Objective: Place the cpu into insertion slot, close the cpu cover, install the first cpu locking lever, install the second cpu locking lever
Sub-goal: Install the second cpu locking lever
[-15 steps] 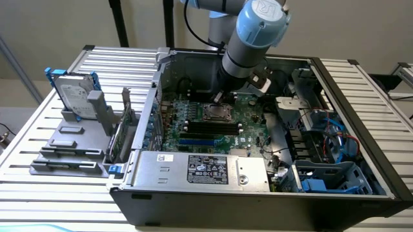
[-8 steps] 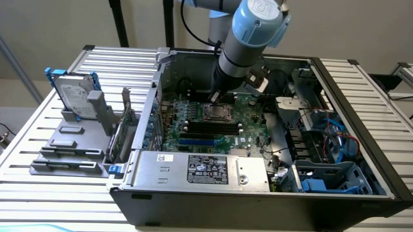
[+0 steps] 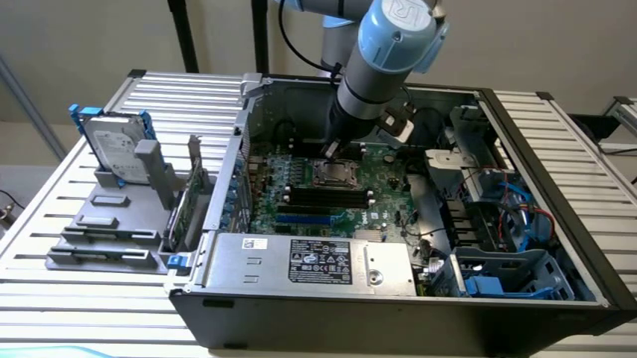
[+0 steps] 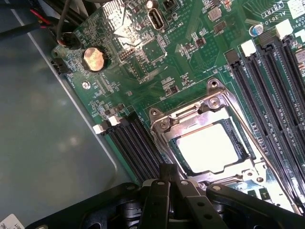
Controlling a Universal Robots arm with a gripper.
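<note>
**Claw Closed at the Socket Edge, CPU Seated Under Its Cover**

The gripper (image 4: 167, 179) stood with its fingers brought fully together, forming a single narrow black tip. No part was held between them. In the wrist view the tip lay at the edge of the cpu cover (image 4: 190, 112), by the corner nearest the memory slots (image 4: 131, 143); whether it actually touched the metal frame could not be told.

The cpu (image 4: 209, 145) lay flat in the insertion slot (image 4: 248, 164), its bright metal top showing through the square window of the cover. The cover lay down over the socket, framing the chip on all visible sides. A thin metal lever rod (image 4: 252, 129) ran from one corner of the frame, angling away from its side and out past it; whether it was latched could not be told.

In the exterior view the arm (image 3: 383, 67) came down from above into the open computer case (image 3: 557, 186), and the gripper (image 3: 329, 153) met the far edge of the socket (image 3: 333, 173) on the green motherboard (image 3: 383, 209). Black memory slots (image 3: 329, 198) lay just near of the socket. A round coin battery (image 4: 94, 59) sat on the board, well apart from the socket.

At the near edge of the case lay the silver power supply (image 3: 309, 261). To the exterior view's left, on the slatted table (image 3: 60, 291), a hard drive (image 3: 115, 149) stood upright in a grey fixture (image 3: 110, 231).
</note>
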